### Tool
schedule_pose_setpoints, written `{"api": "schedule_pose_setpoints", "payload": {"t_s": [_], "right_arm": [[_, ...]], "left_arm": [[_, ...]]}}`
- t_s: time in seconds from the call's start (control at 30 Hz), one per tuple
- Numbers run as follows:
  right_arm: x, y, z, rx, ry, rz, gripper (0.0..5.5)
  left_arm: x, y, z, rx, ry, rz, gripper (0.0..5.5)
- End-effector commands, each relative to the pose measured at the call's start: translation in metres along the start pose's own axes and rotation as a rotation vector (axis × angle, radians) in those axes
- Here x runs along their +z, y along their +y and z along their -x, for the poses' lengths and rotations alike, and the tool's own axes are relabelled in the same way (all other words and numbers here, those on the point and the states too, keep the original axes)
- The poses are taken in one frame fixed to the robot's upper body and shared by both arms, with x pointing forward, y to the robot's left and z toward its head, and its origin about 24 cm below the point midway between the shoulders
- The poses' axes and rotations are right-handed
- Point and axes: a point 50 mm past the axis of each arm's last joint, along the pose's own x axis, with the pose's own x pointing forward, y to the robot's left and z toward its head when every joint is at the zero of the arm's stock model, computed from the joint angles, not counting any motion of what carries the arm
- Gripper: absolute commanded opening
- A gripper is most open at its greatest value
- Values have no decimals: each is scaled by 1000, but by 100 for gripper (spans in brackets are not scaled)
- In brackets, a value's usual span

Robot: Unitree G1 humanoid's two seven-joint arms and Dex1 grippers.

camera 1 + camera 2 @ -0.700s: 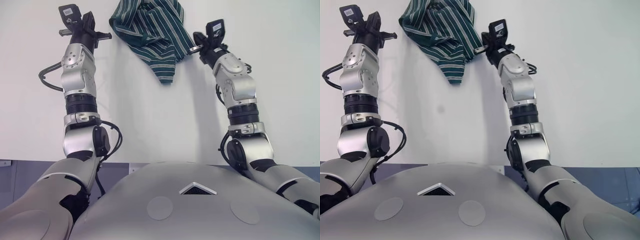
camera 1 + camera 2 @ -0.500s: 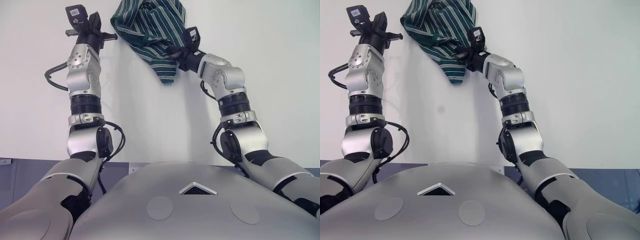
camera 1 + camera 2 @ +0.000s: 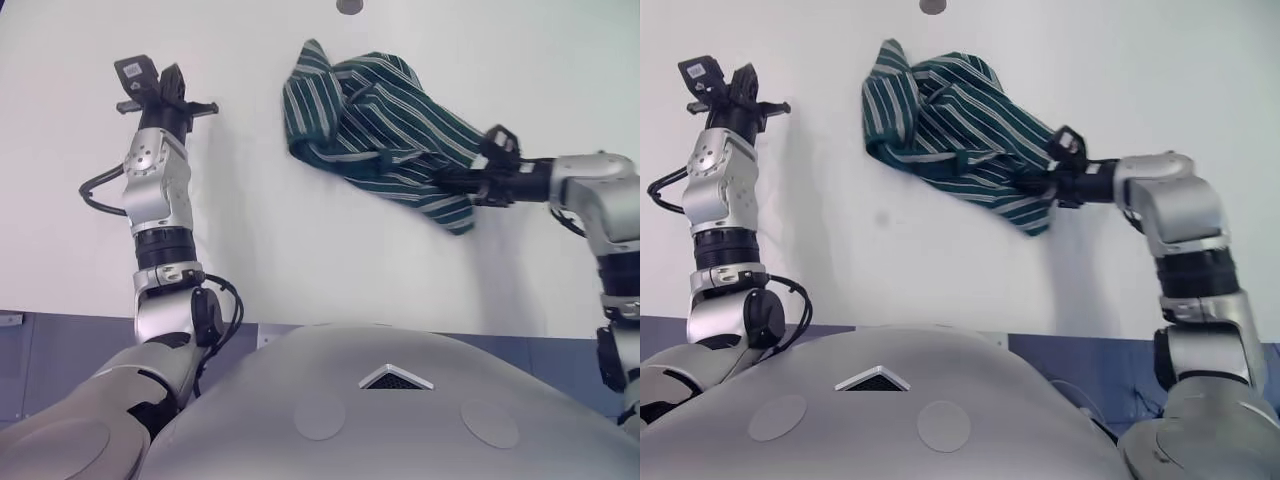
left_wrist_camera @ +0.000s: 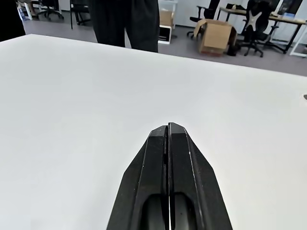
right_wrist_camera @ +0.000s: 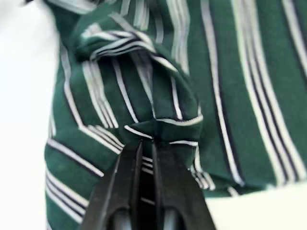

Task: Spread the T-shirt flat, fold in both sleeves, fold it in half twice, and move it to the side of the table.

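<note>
A dark green T-shirt (image 3: 375,125) with white stripes lies crumpled on the white table (image 3: 300,240), right of the middle. My right gripper (image 3: 438,180) comes in from the right and is shut on a fold at the shirt's near right edge. The wrist view shows its fingers (image 5: 125,167) pinching a ridge of the striped fabric (image 5: 158,96). My left gripper (image 3: 172,80) is shut with nothing in it. It hovers low over bare table to the left of the shirt, about a hand's width from it, fingertips (image 4: 168,128) pressed together.
A small dark round disc (image 3: 349,5) sits on the table beyond the shirt. Past the table's far edge (image 4: 144,49) a person's legs (image 4: 127,21) stand, with a cardboard box (image 4: 216,36) and office chairs behind.
The shirt now sits lower in the view. My right gripper went into the shirt, shut on it and swung out to the right, drawing the fabric that way. The left arm drew back some way.
</note>
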Motion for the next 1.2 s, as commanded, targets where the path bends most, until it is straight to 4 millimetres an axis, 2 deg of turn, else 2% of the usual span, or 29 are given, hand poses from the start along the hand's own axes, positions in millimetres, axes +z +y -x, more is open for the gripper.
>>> {"api": "schedule_pose_setpoints", "payload": {"t_s": [0.03,0.13,0.3,0.4,0.47,0.6,0.67,0.77,0.83,0.9,0.97,1.03,1.1,1.2], "right_arm": [[49,27,11,110,-201,156,105],[48,41,-1,128,-185,280,161],[37,33,-23,11,-87,612,161],[32,22,-40,-70,-11,796,161],[28,21,-49,-82,8,850,124],[31,22,-51,-79,-41,823,51],[32,23,-43,-55,-71,753,8],[46,30,-20,35,-158,601,3],[60,36,-2,84,-200,550,0],[74,41,8,119,-223,541,0],[92,41,13,113,-276,498,0],[100,36,14,75,-296,444,0],[99,26,8,14,-261,399,0],[85,8,-3,-72,-176,327,0]], "left_arm": [[7,-3,-1,-65,14,-44,0],[10,-9,-5,-93,18,-61,0],[26,-27,-15,-159,-40,-115,0],[25,-39,-16,-190,-49,-117,0],[23,-50,-18,-223,-48,-132,0],[21,-71,-17,-355,-58,-212,0],[26,-84,-12,-541,-113,-436,0],[39,-97,0,-889,-165,-756,0],[46,-105,6,-1085,-159,-927,33],[51,-114,8,-1223,-142,-1059,78],[54,-116,5,-1278,-138,-1199,110],[55,-113,3,-1290,-128,-1274,133],[47,-109,8,-1329,-121,-1318,133],[30,-104,13,-1362,-114,-1350,133]]}}
